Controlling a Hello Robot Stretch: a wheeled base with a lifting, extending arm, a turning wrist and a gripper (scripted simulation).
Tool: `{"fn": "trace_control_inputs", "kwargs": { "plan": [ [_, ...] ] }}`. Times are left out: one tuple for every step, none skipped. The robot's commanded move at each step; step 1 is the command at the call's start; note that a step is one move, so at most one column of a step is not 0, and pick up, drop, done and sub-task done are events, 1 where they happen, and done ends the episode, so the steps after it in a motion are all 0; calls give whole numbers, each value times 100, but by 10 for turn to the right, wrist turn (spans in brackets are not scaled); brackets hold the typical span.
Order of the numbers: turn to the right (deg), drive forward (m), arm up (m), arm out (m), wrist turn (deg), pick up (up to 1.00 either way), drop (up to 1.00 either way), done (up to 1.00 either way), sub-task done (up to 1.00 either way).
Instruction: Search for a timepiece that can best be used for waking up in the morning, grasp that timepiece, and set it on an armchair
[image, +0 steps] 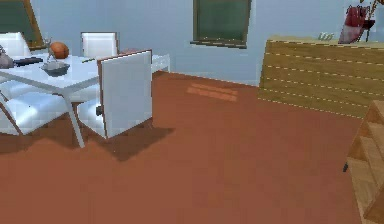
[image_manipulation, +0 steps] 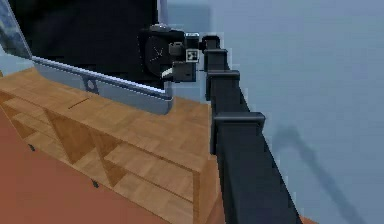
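At the gripper (image_manipulation: 152, 50), upper middle of the arm side view, the fingers merge with the dark screen behind them, so I cannot tell whether they stand apart, together or on something. I also cannot tell whether the gripper holds anything. The dark mass there carries a few pale marks that could be a clock face. Whether that is the timepiece or just the gripper's own body cannot be made out.

Just right of it sit the two white squares (image_manipulation: 187, 50), and from them the arm (image_manipulation: 240, 135) runs down to the bottom edge. Behind the gripper, a television (image_manipulation: 80, 40) with a pale frame fills the upper left. It stands on a wooden shelf unit (image_manipulation: 120, 145) with open compartments below. A blue-grey wall (image_manipulation: 320, 70) takes up the right.

In the forward view, a white table (image: 45, 75) at the left carries an orange ball (image: 58, 48) and a dark bowl (image: 55, 69). White chairs (image: 122, 92) stand around it. A wooden dresser (image: 320, 75) stands at the upper right, under something red and white (image: 355, 25).

As a judgement, the search looks over and the grasp is either in hand or just made, up at the shelf top. The carry and the setting down on an armchair are left. The white chairs look like dining chairs, so a seat has yet to be found.
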Motion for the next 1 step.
{"fn": "trace_control_inputs", "kwargs": {
  "plan": [
    [0, 0, 0, 0, -450, 0, 0, 0, 0]
  ]
}}
